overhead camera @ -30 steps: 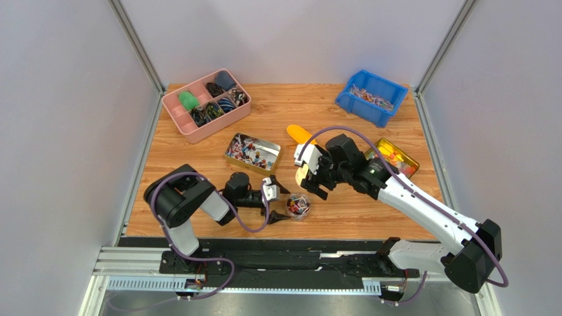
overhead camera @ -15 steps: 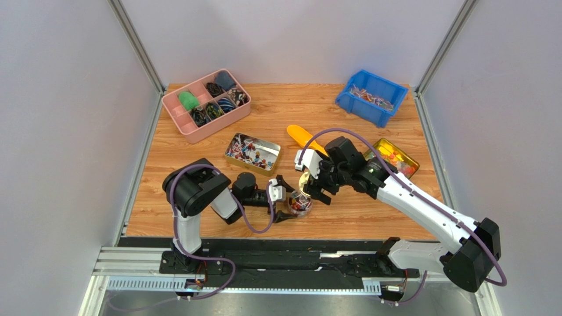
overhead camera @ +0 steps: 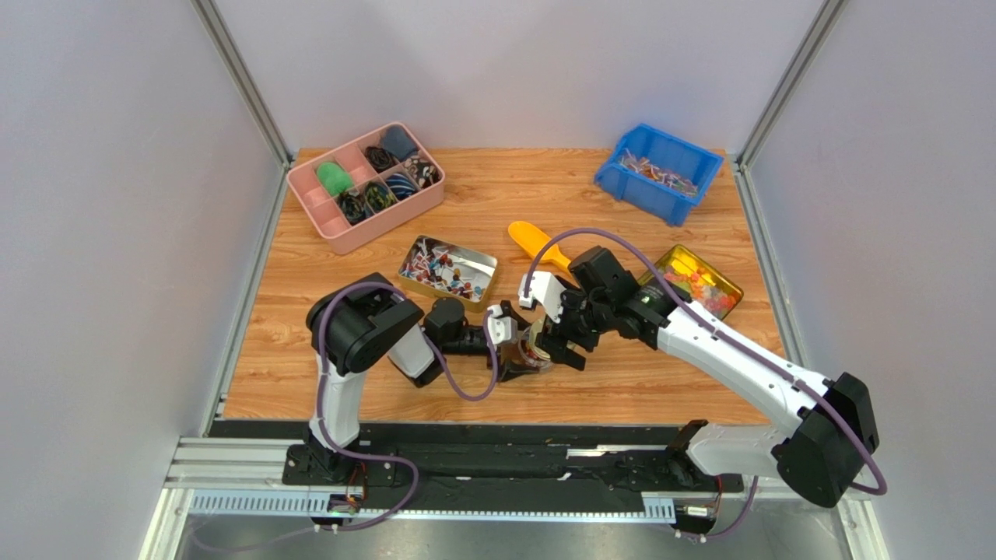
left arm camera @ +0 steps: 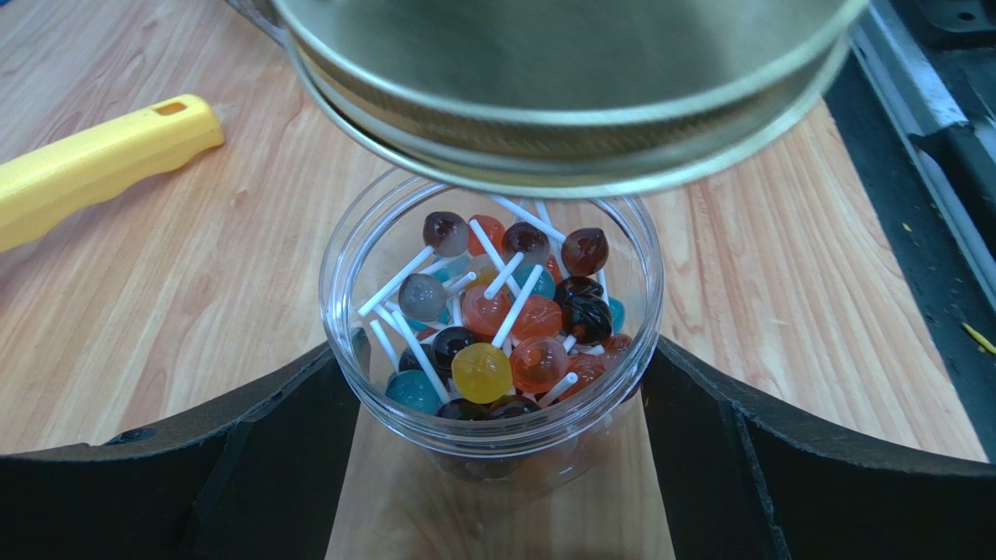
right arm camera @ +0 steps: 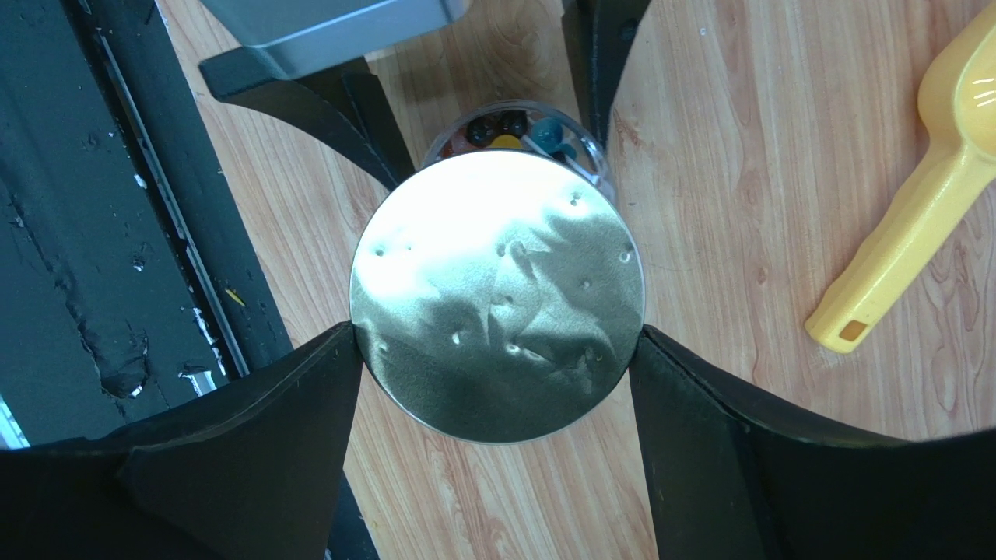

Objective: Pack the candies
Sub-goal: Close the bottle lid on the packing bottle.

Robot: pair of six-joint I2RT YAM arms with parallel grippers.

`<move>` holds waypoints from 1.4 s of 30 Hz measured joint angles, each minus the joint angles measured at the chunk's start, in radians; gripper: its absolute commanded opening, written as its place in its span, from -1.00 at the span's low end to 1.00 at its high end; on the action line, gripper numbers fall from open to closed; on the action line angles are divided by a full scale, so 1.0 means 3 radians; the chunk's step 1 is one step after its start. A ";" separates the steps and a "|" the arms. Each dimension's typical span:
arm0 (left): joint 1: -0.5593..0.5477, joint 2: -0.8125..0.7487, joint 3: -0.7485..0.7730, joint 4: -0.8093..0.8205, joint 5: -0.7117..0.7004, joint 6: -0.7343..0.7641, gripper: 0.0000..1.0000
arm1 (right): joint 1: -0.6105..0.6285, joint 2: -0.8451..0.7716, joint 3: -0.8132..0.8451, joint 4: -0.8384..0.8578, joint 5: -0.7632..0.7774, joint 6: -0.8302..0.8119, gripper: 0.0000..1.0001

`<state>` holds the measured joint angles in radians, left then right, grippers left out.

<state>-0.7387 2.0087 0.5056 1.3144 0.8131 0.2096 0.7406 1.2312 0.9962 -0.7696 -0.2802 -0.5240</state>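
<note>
My left claw (left arm camera: 503, 350) stands wide, one black finger on each side of a clear round jar (left arm camera: 491, 438) that sits on the wooden table (left arm camera: 152, 315). Both fingers lie so close to the jar's wall that they look to be touching it, but I cannot tell whether they grip it or only flank it. The candies (left arm camera: 532, 317) are inside the jar: small round sweets on white sticks, orange, red, dark, teal and one yellow, heaped in the bottom. My right claw (right arm camera: 497, 338) is closed on a round metal lid (right arm camera: 497, 292), a finger pressed to its edge on either side, the jaws well spread because the lid is broad. The lid hangs over the jar, above its rim and not seated. From my left wrist it covers the far part of the mouth, and from my right wrist a crescent of the jar and a few sweets show past its far edge. The lid's sheet is slightly dented. A yellow scoop (right arm camera: 906, 239) lies on the table beyond the jar, apart from it. From above, an open tin (overhead camera: 438, 294) with more small red, white and blue pieces sits further back and to my left, too small there to make out.
</note>
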 measured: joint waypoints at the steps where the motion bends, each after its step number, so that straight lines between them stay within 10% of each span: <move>1: -0.0001 0.0013 0.0023 0.0004 -0.0029 -0.0022 0.72 | 0.0000 0.0015 -0.0001 0.0001 -0.0004 0.0000 0.25; 42: 0.0028 0.0183 0.0069 0.0020 -0.0123 -0.0225 0.88 | -0.0153 0.0526 -0.0275 0.0680 0.0108 0.0251 0.20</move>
<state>-0.7303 2.0636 0.5262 1.3205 0.7761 0.1421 0.6949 1.3891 0.9138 -0.5655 -0.2478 -0.4488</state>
